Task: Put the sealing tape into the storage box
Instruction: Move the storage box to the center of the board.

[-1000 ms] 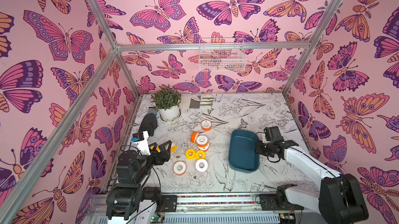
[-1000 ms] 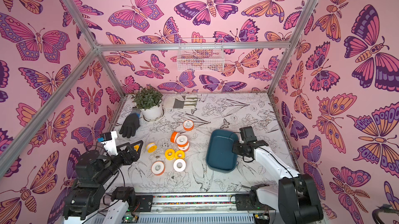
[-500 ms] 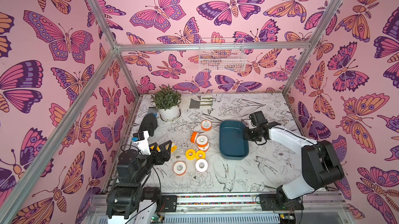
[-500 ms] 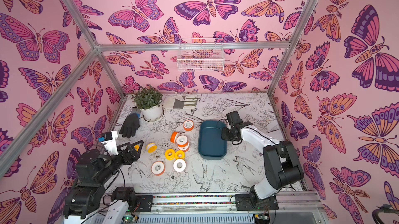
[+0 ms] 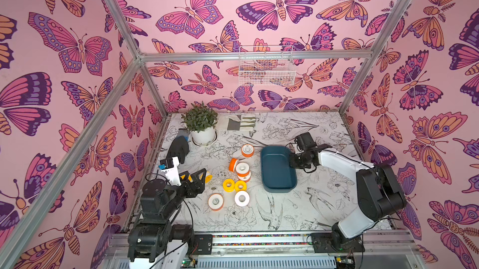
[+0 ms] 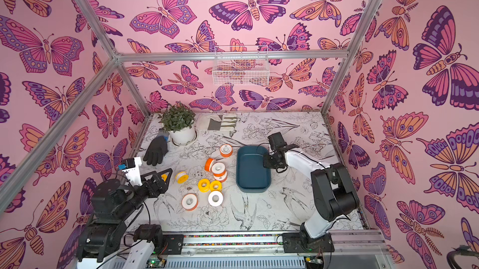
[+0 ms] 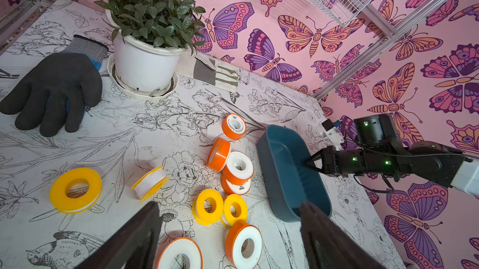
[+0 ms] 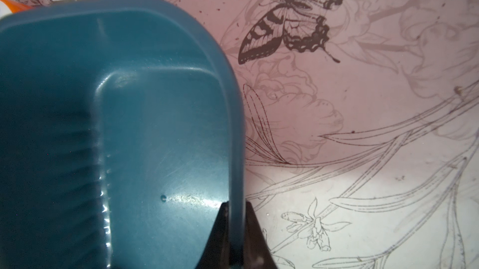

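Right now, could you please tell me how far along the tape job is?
Done: the box sits empty beside the rolls. In hand: the right hand is shut on the box's rim, and the left hand hangs open over the rolls, holding nothing. Left: every roll lies on the table and has yet to go in.
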